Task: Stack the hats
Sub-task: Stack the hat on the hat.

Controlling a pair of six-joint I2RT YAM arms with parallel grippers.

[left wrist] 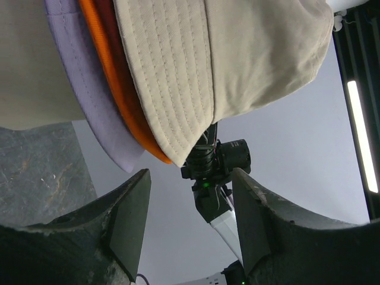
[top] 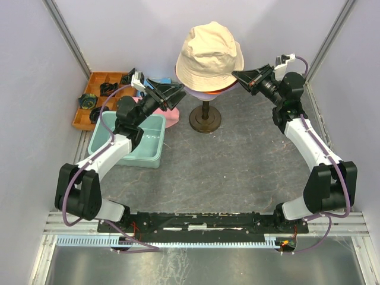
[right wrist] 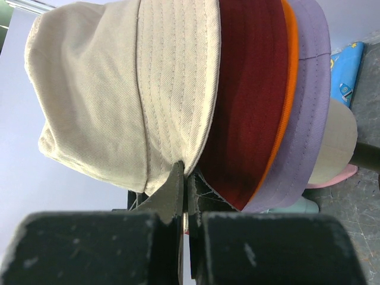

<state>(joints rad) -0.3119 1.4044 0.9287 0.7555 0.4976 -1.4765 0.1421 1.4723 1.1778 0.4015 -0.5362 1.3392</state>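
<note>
right gripper (right wrist: pixel 183 169) pinches the brim of the cream hat (top: pixel 208 50), likely seating it over the other hats (right wrist: pixel 249 89) on the head (right wrist: pixel 339 142); left gripper (left wrist: pixel 190 196) hangs released, empty.

A: Support surface? 
B: Table (top: pixel 237 166), covered by a dark grey mottled mat.

A: Items resting directly on it? 
B: Left side: teal plastic bin (top: pixel 151 135). An orange compartment tray (top: pixel 95 77) sits behind it in the far-left corner (dark small parts inside, too small to identify). A pink hat (top: pixel 172 117) lies just beside the bin's far right corner, partly hidden. Centre, far side: round dark stand base (top: pixel 205 121). A blue patterned cloth (right wrist: pixel 350 68) lies behind the pink hat, at the edge of the right wrist view. Near edge: black arm-mounting rail (top: pixel 202 222).
</note>
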